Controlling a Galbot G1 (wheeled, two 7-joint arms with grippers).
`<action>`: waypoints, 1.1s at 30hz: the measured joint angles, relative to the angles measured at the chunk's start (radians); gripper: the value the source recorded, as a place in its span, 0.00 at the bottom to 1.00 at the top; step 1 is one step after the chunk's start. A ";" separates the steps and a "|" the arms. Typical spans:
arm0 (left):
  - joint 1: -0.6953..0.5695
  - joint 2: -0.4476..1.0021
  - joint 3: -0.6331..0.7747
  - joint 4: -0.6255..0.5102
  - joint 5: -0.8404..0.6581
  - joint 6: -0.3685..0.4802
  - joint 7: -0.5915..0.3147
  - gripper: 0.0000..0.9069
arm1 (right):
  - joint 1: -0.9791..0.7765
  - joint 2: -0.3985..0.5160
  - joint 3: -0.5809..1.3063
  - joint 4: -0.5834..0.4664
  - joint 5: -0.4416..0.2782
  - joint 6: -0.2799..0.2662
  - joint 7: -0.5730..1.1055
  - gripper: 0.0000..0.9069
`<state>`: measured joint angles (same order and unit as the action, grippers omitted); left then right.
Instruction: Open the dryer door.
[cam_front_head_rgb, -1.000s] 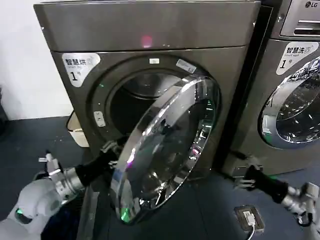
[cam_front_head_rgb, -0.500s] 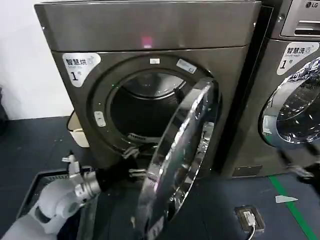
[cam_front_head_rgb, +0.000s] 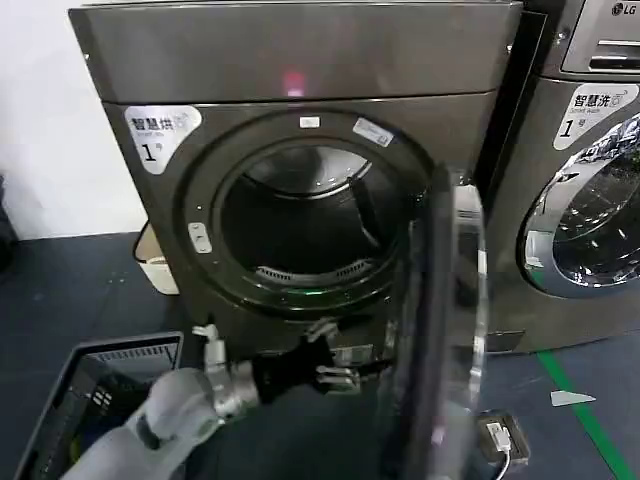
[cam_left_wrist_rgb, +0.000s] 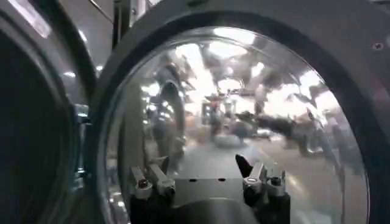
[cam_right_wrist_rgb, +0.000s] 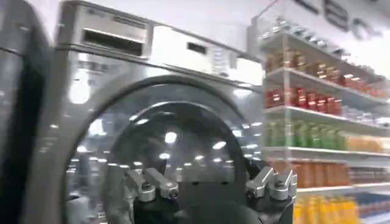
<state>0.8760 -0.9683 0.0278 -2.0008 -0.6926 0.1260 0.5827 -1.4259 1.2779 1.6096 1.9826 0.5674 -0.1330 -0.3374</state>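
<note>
Reaching low across the dryer's (cam_front_head_rgb: 300, 90) front, the left pincer (cam_front_head_rgb: 335, 372) hangs spread and empty, the door (cam_front_head_rgb: 445, 330) just to its right, swung out edge-on with its long axis upright. The right pincer (cam_right_wrist_rgb: 207, 185), also spread, faces the neighbouring machine (cam_right_wrist_rgb: 152, 122).

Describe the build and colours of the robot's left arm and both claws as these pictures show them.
The left arm has a rounded pale grey shell, then a silver metal ring at the wrist and a black section leading to the left claw. That claw has black fingers with silver metal brackets and round bolts. The right claw is built alike: black body, silver bolted fingertips.
</note>
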 joint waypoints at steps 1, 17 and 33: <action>-0.012 -0.011 0.018 0.009 0.005 -0.002 -0.006 1.00 | -0.007 -0.006 0.018 0.001 0.006 -0.009 0.013 1.00; -0.187 -0.161 0.288 0.163 0.086 -0.067 -0.134 1.00 | -0.082 -0.056 0.255 -0.021 -0.041 -0.165 0.178 1.00; -0.321 -0.334 0.487 0.351 0.196 -0.160 -0.246 1.00 | -0.145 -0.049 0.351 -0.012 -0.058 -0.131 0.181 1.00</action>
<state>0.5546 -1.3025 0.5151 -1.6500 -0.4964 -0.0337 0.3363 -1.5714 1.2291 1.9606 1.9707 0.5092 -0.2636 -0.1561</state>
